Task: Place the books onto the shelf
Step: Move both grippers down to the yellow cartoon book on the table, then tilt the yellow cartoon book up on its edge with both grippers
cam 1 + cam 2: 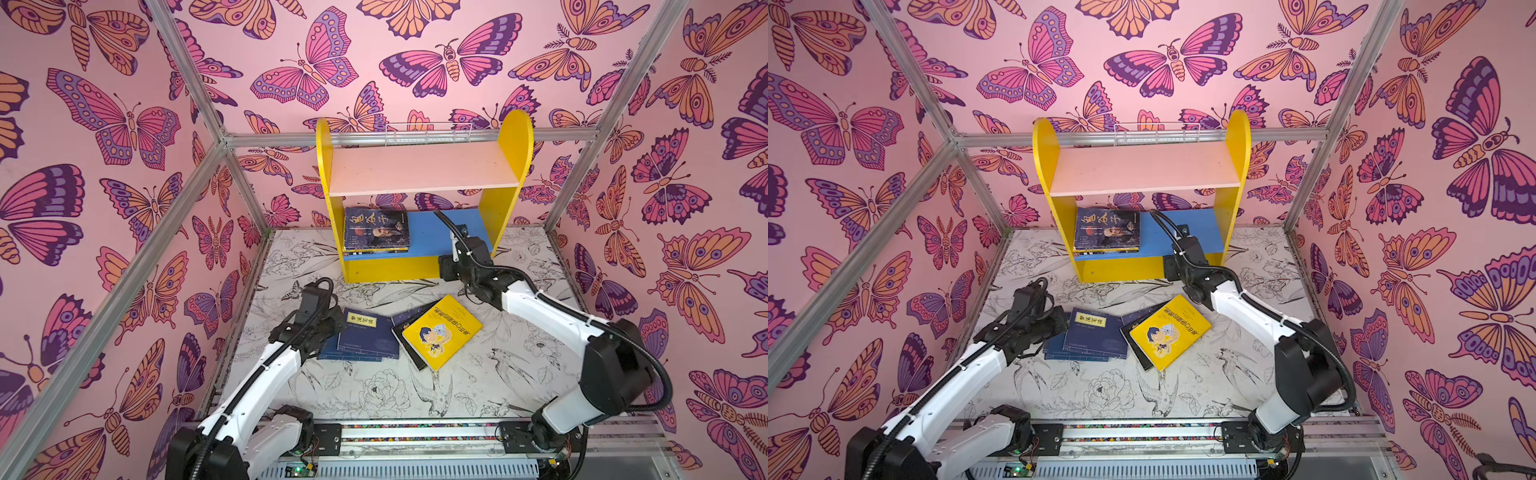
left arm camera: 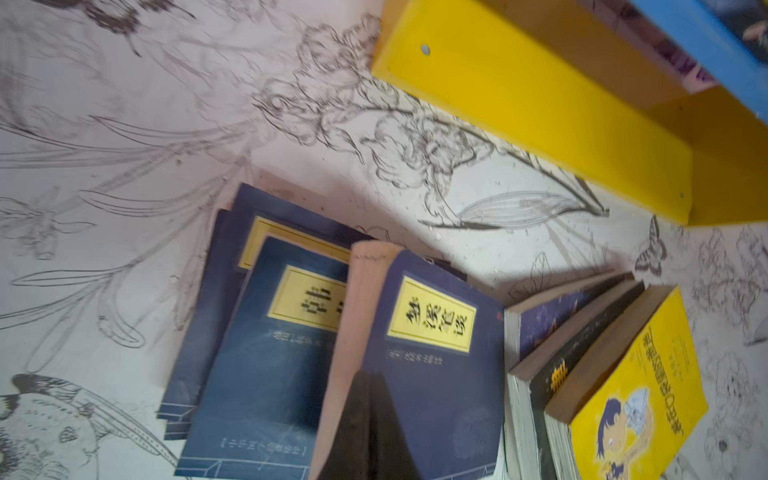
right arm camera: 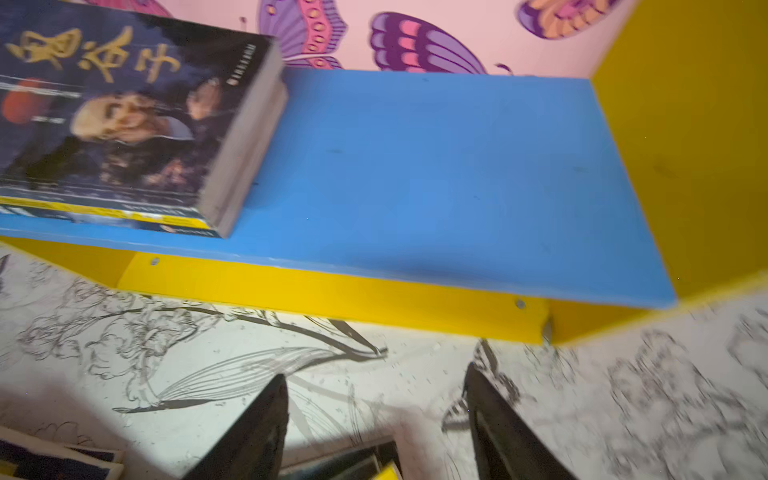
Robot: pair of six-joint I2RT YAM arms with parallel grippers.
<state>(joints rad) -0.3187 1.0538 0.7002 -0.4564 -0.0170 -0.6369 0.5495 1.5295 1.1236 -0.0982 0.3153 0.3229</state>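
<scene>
The shelf stands at the back, and a stack of books with a face cover on top lies on the left of its blue lower board. Navy blue books lie overlapping on the table. My left gripper is shut on the edge of the top navy book, which is tilted up. A yellow cartoon-boy book lies on dark books. My right gripper is open and empty, low before the shelf's base.
Butterfly-patterned walls and aluminium frame posts close in the table on three sides. A white wire rail runs along the back of the pink upper board. The arms' mounting rail runs along the front edge.
</scene>
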